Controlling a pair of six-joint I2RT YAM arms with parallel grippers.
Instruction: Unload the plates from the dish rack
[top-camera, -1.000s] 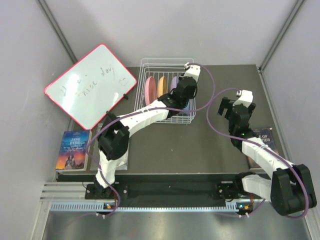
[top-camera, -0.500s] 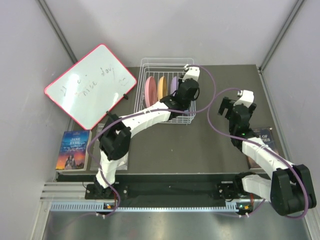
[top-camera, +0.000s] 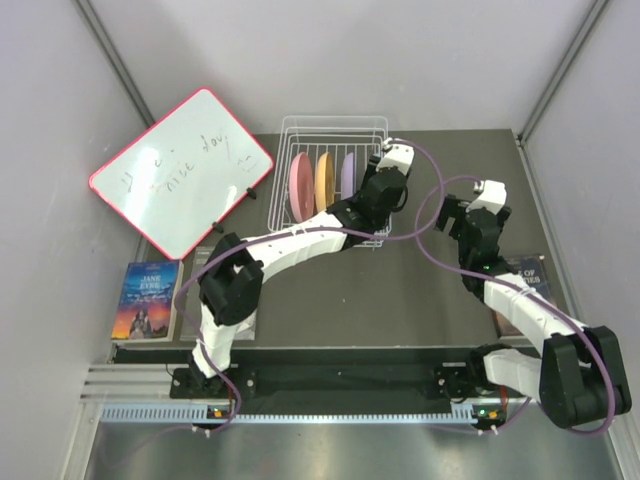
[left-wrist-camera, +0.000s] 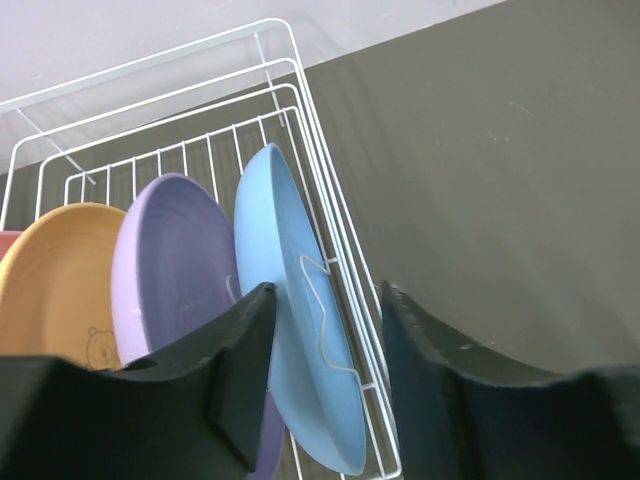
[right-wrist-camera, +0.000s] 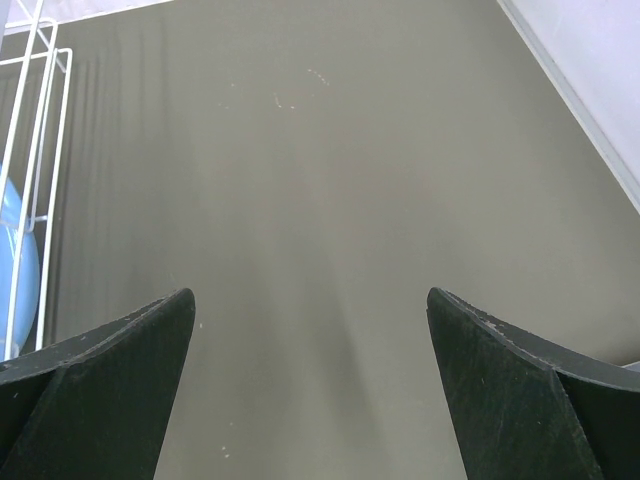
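The left fingers (left-wrist-camera: 235, 370) stand apart, straddling the lower rim of the light blue plate (left-wrist-camera: 285, 250). One dark finger sits on the side facing the lilac plate (left-wrist-camera: 170, 260) and the other lies outside the side wires of the dish rack (top-camera: 335, 119). Whether either finger touches the plate cannot be told. The blue plate stands on edge in the rack's last slot, near the middle of the wrist frame, close against the side wires, with a wavy divider wire crossing its face. The lilac plate stands just beside it to the left, and the orange plate (left-wrist-camera: 55, 280) stands next in line. In the overhead view the pink plate (top-camera: 299, 185) ends the row at its left, also on edge. The rack sits at upper centre of the dark tabletop (top-camera: 400, 290). The left arm reaches diagonally from the bottom of the frame to the rack's right side and covers the blue plate. The right fingers (right-wrist-camera: 110, 380) are spread wide and hold nothing above bare tabletop, with the rack's corner and a sliver of blue plate at the left edge of that wrist view. A red-framed whiteboard (top-camera: 180, 170) leans at upper left, a paperback (top-camera: 147, 298) lies at lower left, and another book (top-camera: 525, 275) lies at right, partly under the right arm.
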